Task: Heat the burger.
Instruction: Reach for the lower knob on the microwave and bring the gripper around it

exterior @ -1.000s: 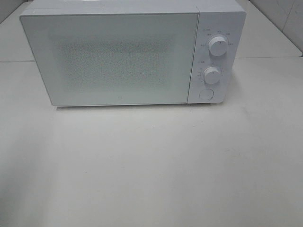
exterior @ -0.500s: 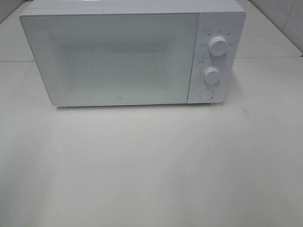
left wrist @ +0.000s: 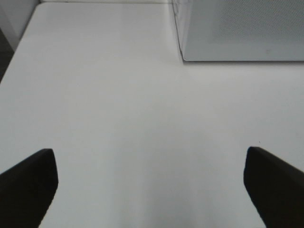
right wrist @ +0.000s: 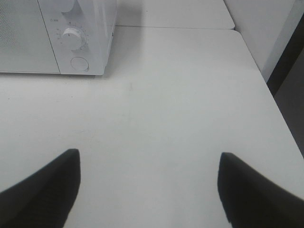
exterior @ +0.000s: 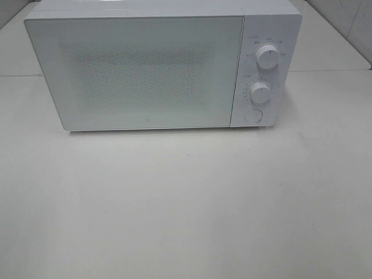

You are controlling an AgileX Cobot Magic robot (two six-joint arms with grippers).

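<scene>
Burger: where does it lie? — Reader

It shows in no view. The white microwave oven [exterior: 145, 70] stands at the back of the surface [exterior: 186, 203] with its door shut. The door panel is pale, glassy and finely dotted, and what lies behind it cannot be made out. — Legend

Shapes and materials? — Reader

The casing is a smooth white box with rounded corners. Its right-hand control strip carries an upper knob [exterior: 267, 56] and a lower knob [exterior: 260, 92]. Both are round and white, each ringed by small printed marks. A flat round button [exterior: 253, 115] sits beneath them. The surface is matt, off-white and plain, with a few tiny dark specks. — Legend

And the jaws? — Reader

The left jaws are spread wide and hold nothing. Their dark blunt tips frame bare surface near the oven's left front corner. The right jaws are also spread and hold nothing, and they face the knob side of the oven. Neither pair appears in the high view. — Legend

Any change from a second earlier? — Reader

None can be seen. The oven, door, knobs and button stand as before. — Legend
</scene>
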